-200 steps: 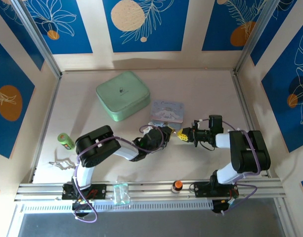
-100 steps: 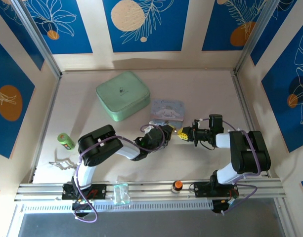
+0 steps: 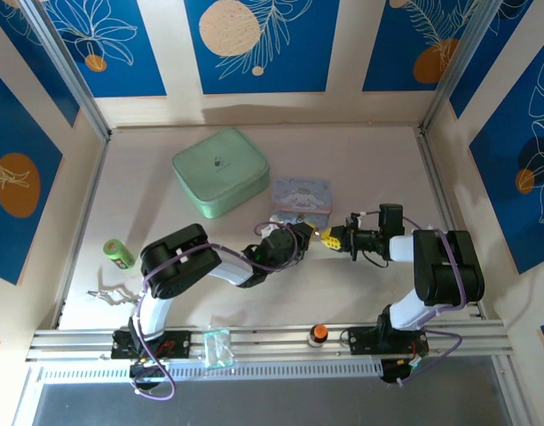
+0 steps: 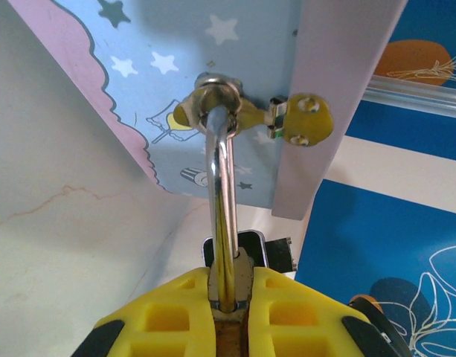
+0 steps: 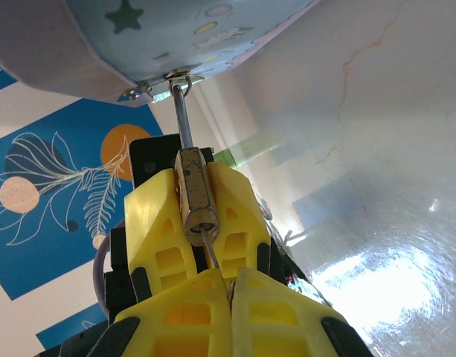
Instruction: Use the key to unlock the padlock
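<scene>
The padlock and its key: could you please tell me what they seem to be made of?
The tiny brass-gold padlock looks like brass, matte and scuffed, by its dull yellow body. Its shackle looks like polished steel, by its mirror shine. The thin silvery key looks like bare metal, perhaps steel.

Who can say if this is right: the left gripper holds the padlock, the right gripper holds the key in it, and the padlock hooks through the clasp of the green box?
One detail is wrong. The left wrist view shows the padlock hooked through the clasp of the blue tin, not the green box. The left gripper holds it, the right gripper the key.
</scene>
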Controlling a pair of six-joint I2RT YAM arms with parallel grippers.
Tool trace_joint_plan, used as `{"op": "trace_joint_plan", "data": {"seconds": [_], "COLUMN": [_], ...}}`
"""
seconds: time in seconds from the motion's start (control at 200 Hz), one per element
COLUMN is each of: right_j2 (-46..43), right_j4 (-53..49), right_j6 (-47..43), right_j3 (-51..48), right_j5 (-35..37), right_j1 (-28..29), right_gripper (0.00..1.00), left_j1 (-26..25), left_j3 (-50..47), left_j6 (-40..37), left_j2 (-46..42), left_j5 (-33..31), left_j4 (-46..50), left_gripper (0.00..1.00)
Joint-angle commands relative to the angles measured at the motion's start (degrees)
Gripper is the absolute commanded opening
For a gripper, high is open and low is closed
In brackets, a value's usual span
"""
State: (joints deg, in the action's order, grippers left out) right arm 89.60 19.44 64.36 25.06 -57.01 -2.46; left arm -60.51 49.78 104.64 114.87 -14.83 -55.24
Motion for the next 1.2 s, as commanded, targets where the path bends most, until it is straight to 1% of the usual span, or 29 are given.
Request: {"op": "trace_joint_plan", "data": {"seconds": [0.0, 0.07, 0.21, 0.35, 0.465, 0.58, 0.67, 0.81, 0.86, 0.966, 1.056, 1.196], "right_j2": [0.49, 0.27, -1.62, -3.86, -5.56, -5.66, -5.89, -3.58, -2.71, -3.70, -5.13, -8.34], "right_j4": [-0.01, -1.77, -7.40, -9.34, -12.45, -10.75, -10.36, -2.17, -0.59, -2.39, -0.31, -7.35], "right_j6": [-2.83, -4.26, -8.54, -9.87, -11.94, -11.55, -10.96, -5.56, -5.08, -6.53, -5.63, -10.26], "right_j3": [3.02, 3.30, 4.06, 3.79, 4.11, 3.46, 3.26, 1.67, 1.53, 1.83, 0.96, 2.60], "right_j5": [2.41, 2.73, 5.24, 7.21, 9.59, 10.47, 11.40, 8.48, 8.25, 10.51, 11.56, 15.69], "right_j1": [-0.50, -0.78, -0.79, -0.56, -0.35, 0.34, 1.46, 1.76, 1.76, 1.77, 2.11, 4.10], "right_gripper": [0.00, 0.00, 0.00, 0.00, 0.00, 0.00, 0.00, 0.00, 0.00, 0.00, 0.00, 0.00], "left_j1": [-5.14, -5.14, -5.14, -5.23, -5.23, -5.24, -5.40, -5.41, -5.41, -5.58, -5.71, -6.33], "left_j3": [1.37, 1.29, 1.50, 0.85, 0.93, 1.28, 1.31, 0.76, 0.91, 0.87, 0.37, 0.49], "left_j6": [-1.36, -1.31, -0.75, -1.52, -1.45, -1.70, -1.31, -1.29, -0.99, -0.69, -0.98, -0.06], "left_j2": [-1.02, -0.70, 1.39, 1.13, 1.47, 1.41, 1.84, 1.76, 1.94, 1.71, 1.76, 2.80], "left_j5": [12.59, 12.98, 13.70, 13.42, 13.51, 14.21, 14.09, 13.68, 14.06, 14.31, 14.13, 14.05], "left_j4": [-11.75, -11.43, -14.23, -11.87, -12.87, -11.64, -12.77, -13.98, -14.63, -14.31, -13.92, -15.26], "left_gripper": [0.00, 0.00, 0.00, 0.00, 0.00, 0.00, 0.00, 0.00, 0.00, 0.00, 0.00, 0.00]}}
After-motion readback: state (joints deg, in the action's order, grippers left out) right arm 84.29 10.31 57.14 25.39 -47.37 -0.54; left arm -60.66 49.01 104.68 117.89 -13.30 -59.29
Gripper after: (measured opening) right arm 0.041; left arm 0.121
